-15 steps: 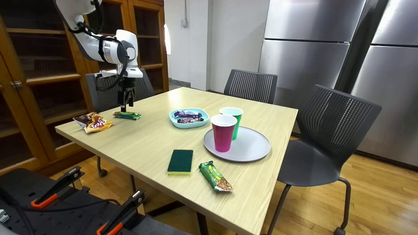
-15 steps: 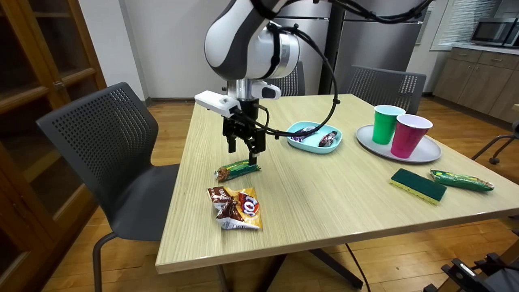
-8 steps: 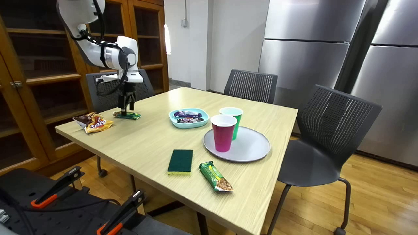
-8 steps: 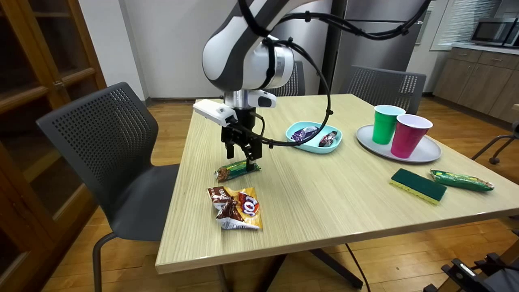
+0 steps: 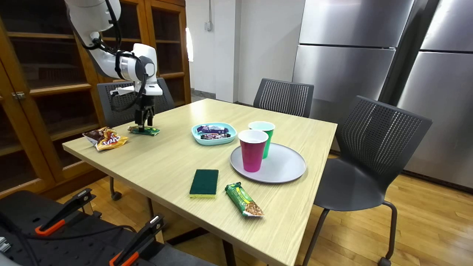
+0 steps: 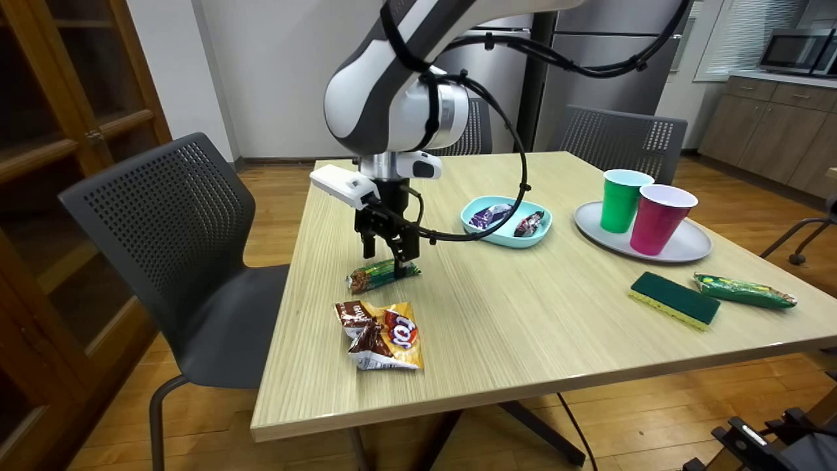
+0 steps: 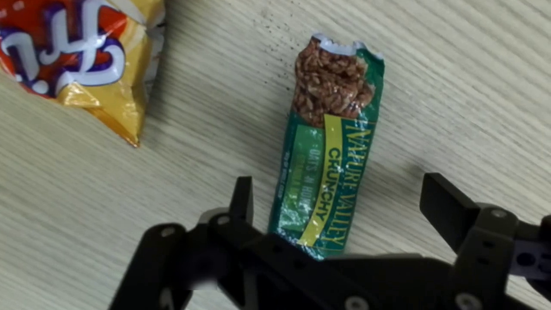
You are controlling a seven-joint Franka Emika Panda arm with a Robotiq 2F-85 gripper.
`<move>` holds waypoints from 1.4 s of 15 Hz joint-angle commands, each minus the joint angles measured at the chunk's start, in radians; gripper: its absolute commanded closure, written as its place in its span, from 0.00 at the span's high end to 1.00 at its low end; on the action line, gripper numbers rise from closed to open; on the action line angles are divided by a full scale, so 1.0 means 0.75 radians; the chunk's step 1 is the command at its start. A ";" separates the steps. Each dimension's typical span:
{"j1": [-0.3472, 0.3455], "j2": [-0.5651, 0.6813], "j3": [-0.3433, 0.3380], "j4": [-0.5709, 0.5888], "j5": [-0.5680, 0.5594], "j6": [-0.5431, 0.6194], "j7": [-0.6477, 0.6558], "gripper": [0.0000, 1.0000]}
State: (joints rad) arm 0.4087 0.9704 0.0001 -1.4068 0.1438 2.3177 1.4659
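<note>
My gripper (image 7: 338, 189) stands open, pointing down, its two fingers on either side of a green granola bar (image 7: 327, 150). Bare table shows between the bar and each finger in the wrist view, wider on the right side. The bar's lower end is hidden behind the gripper body there. In an exterior view, the nearer finger (image 6: 400, 269) covers part of the bar (image 6: 369, 277), which lies flat on the table. A crumpled orange and brown chip bag (image 7: 99, 56) lies beside the bar, apart from the gripper.
A light blue dish (image 5: 207, 142) holds two wrapped snacks. On a grey plate (image 5: 286, 171) stand a magenta cup (image 5: 253, 153) and a green cup (image 5: 268, 138). A sponge (image 5: 204, 181) and another granola bar (image 5: 242, 199) lie nearby. Chairs surround the table (image 5: 166, 155).
The arm has come down, bringing the fingers from above the granola bar to either side of it. The gripper has stayed open, and the bar and the other items have not moved.
</note>
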 commanded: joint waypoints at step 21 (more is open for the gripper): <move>-0.094 -0.254 0.027 -0.098 -0.041 -0.177 -0.145 0.12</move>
State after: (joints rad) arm 0.3806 0.8811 0.0122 -1.4014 0.1313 2.2137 1.4055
